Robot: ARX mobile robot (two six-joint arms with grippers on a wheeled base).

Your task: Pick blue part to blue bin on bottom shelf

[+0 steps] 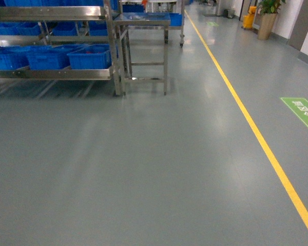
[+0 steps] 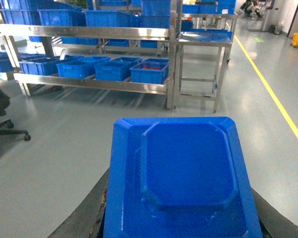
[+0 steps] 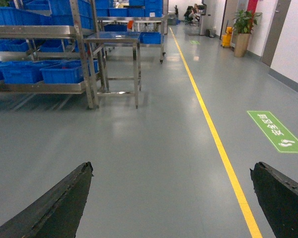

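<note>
A flat blue plastic part (image 2: 186, 178) with a raised octagonal centre fills the foreground, held between the left end effector's (image 2: 181, 218) dark fingers (image 2: 84, 218). Beyond it, across grey floor, blue plastic bins (image 2: 149, 72) sit on the silvery steel bottom shelf (image 2: 92, 83). A yellow floor line (image 2: 273, 96) runs on the right.

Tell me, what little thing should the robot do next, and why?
Probably roll forward and left toward the rack. The left hand already carries the blue part, while the blue bins on the bottom shelf sit across open floor, seemingly beyond reach. The right hand is open and holds nothing.
</note>
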